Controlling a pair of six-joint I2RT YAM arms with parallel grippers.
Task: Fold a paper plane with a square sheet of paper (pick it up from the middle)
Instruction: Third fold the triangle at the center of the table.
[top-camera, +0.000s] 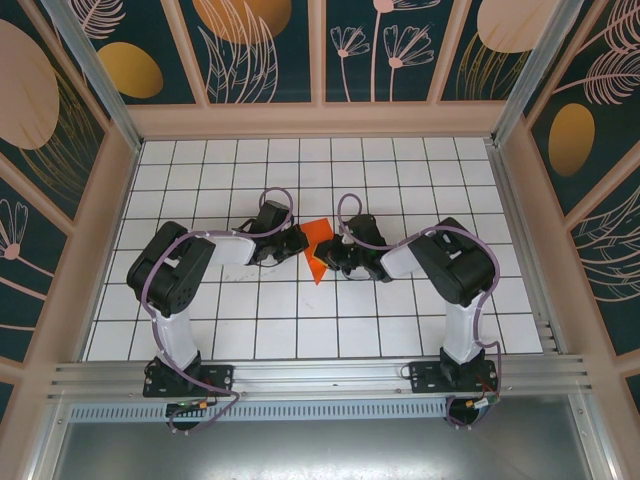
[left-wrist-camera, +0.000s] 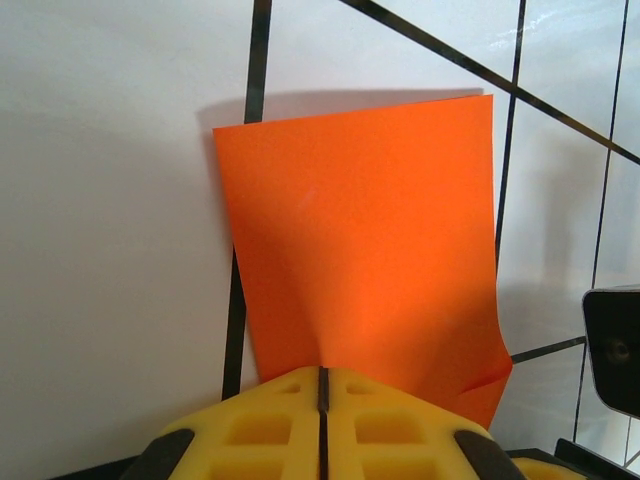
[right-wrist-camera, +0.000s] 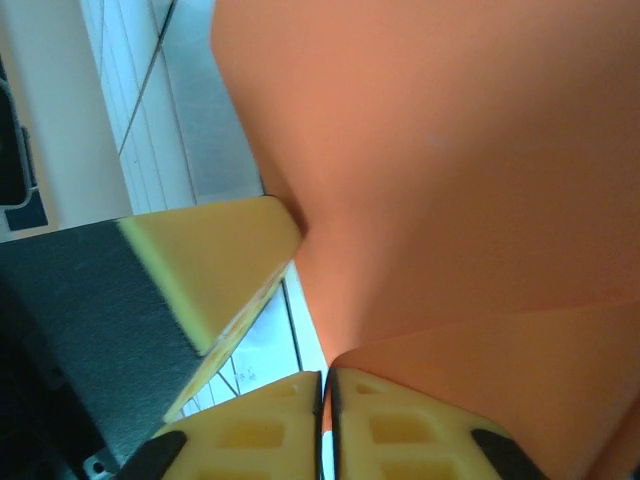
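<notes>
From above, the folded orange-red square sheet of paper (top-camera: 317, 250) runs far-to-near, its tip nearward. The left wrist view shows the left gripper (left-wrist-camera: 322, 374) clamping its edge. The right gripper (right-wrist-camera: 326, 376) stands narrow, and I cannot tell whether it grips.

White grid-tiled table (top-camera: 300, 320), teal walls with pink plant drawings (top-camera: 270, 50), aluminium rail at near edge (top-camera: 320, 375)

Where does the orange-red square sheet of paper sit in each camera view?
Top external: orange-red square sheet of paper at the centre of the white tiled table.
Left wrist: the sheet fills mid-frame, above the left gripper's yellow fingers.
Right wrist: the sheet fills the upper right, close up.
Shared landmark: the table's black grid lines.
</notes>
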